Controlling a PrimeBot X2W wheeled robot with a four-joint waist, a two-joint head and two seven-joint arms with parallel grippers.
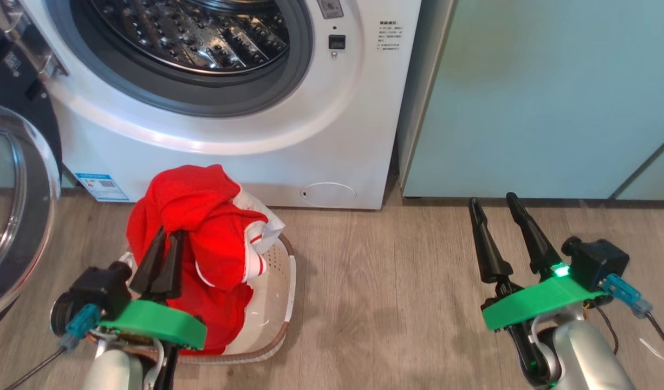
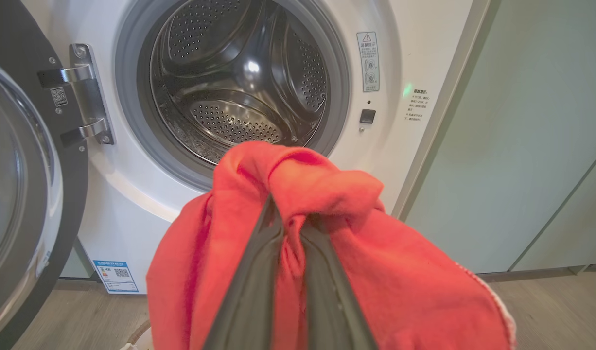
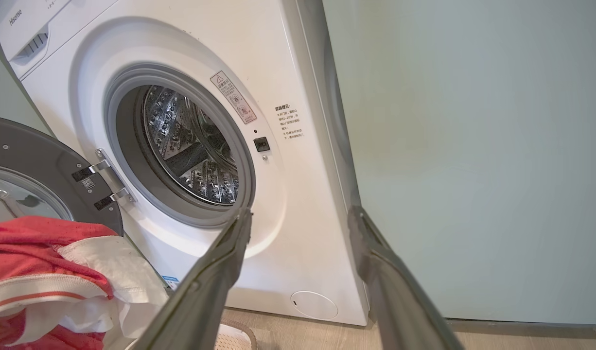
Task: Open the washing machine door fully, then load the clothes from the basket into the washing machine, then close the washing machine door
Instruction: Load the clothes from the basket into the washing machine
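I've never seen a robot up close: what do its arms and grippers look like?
The left gripper and right gripper each have two long, tapering black fingers on a bright green plastic bracket, above a smooth silver forearm. Beside each sits a boxy black camera with a blue plug and thin dark cables. A small green light glows on the right one.

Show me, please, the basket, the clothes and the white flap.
basket [image 1: 276, 292]: head view, bare right wall.
clothes [image 1: 202, 206]: head view, red upper fold.
flap [image 1: 328, 193]: head view, its centre.
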